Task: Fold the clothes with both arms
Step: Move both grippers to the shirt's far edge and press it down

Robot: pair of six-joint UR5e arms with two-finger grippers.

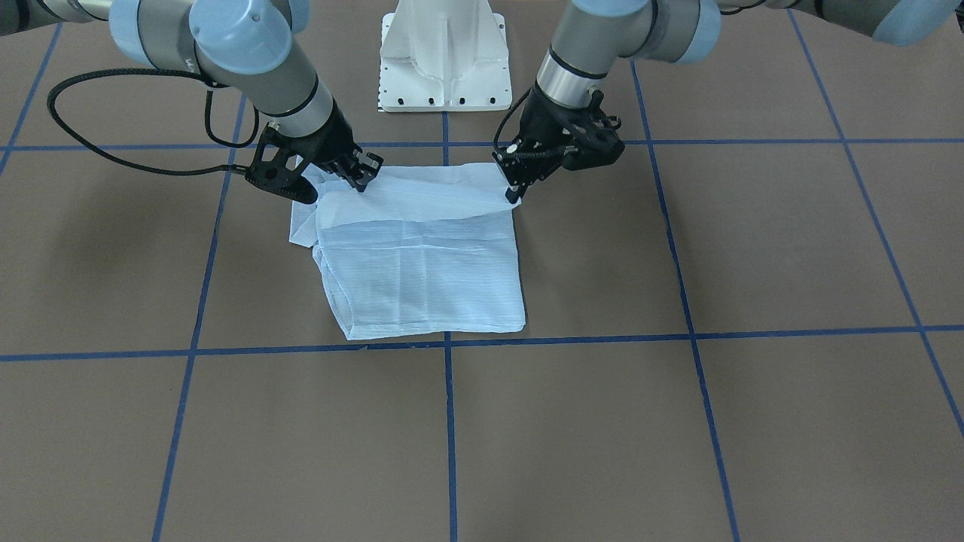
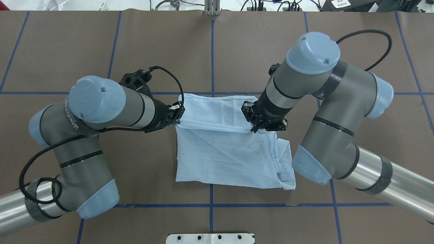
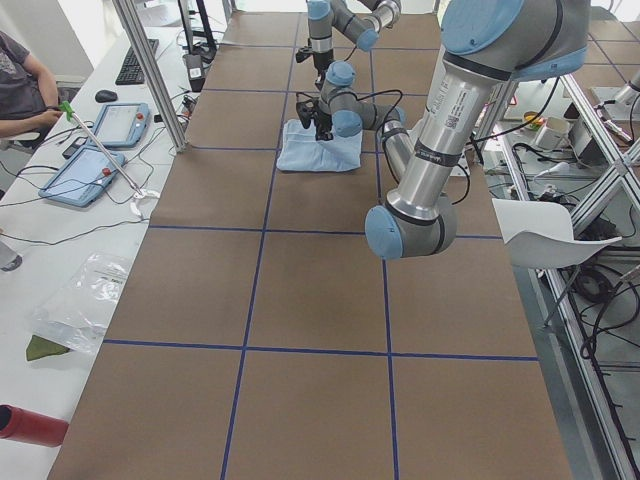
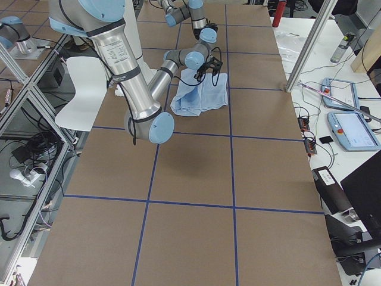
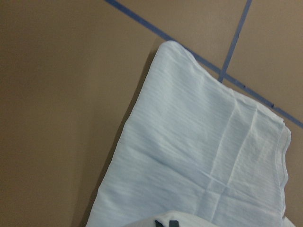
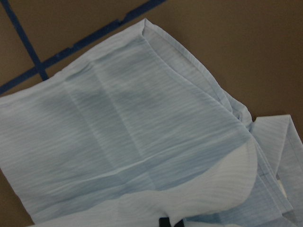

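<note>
No legible txt; black lettering (image 2: 72, 119) on left arm (image 2: 112, 105), prob. a brand mark, too blurred.

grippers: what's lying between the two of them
Only the shirt: its raised edge runs from the left gripper to the right gripper, each pinching a corner. The overhead view shows it.

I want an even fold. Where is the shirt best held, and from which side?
Grip the shirt at both ends of its raised edge, left end effector and right end effector each coming from its own outer side; the thin cloth would likely sag otherwise.
</note>
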